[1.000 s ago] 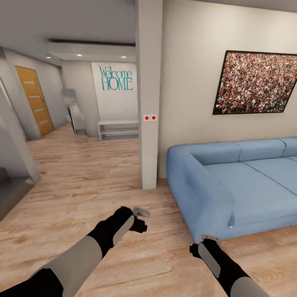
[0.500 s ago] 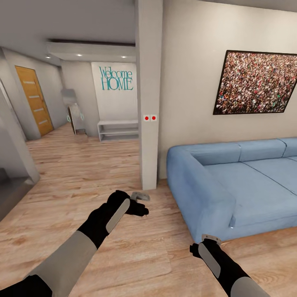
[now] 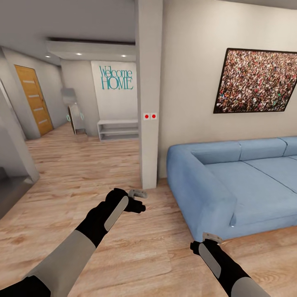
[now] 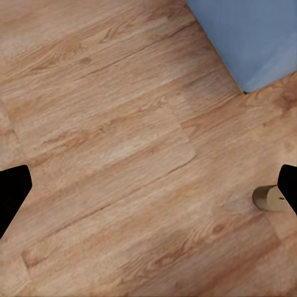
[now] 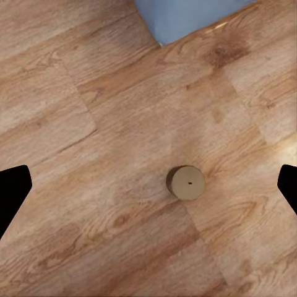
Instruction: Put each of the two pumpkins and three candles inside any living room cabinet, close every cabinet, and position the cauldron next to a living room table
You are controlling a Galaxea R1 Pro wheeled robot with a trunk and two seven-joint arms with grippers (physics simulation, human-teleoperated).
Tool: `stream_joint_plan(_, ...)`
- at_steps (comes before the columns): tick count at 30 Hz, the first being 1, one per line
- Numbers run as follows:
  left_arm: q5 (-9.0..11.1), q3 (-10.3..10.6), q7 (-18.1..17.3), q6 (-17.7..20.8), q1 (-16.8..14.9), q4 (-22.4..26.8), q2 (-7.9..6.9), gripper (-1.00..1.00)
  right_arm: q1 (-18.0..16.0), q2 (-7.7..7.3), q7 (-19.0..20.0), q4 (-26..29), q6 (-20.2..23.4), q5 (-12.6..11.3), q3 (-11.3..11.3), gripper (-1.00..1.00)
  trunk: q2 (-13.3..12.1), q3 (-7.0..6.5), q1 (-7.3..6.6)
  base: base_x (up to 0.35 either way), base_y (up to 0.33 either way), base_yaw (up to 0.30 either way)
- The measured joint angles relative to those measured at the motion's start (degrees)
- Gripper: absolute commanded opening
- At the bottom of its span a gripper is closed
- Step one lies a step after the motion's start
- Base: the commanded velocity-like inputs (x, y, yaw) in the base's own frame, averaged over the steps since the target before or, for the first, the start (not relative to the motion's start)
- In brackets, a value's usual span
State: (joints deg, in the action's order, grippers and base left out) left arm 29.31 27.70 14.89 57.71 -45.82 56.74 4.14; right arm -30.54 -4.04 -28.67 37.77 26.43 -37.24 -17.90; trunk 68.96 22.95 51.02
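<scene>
A short tan candle (image 5: 185, 182) stands upright on the light wood plank floor (image 3: 82, 173), below my right gripper (image 5: 148, 185), whose black fingertips (image 5: 12, 192) are spread wide with nothing between them. The same candle (image 4: 266, 198) sits by the edge of the left wrist view, beside one fingertip (image 4: 289, 185). My left gripper (image 3: 138, 194) reaches forward over the floor near the pillar, open and empty. My right gripper (image 3: 211, 237) hangs low beside the sofa front. The cabinet, cauldron, table and pumpkins are out of view.
A blue sofa (image 3: 239, 177) fills the right side, its corner (image 5: 185, 15) close to the candle. A pale pillar (image 3: 148, 123) with two red switches stands ahead. A hallway with a white shelf (image 3: 118, 130) and an orange door (image 3: 35, 101) opens to the left.
My left arm has stretched forward, carrying its gripper farther from me toward the pillar's base. The right arm and the camera have stayed put.
</scene>
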Motion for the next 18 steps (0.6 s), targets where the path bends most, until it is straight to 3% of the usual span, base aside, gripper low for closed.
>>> stream_joint_plan(18,-0.01,0.01,0.26,-0.19,0.00,0.18,0.01,1.00,0.03,0.03,0.03,-0.90,-0.01,0.07,-0.17,1.00,7.22,3.24,3.96,0.000,0.000,0.000)
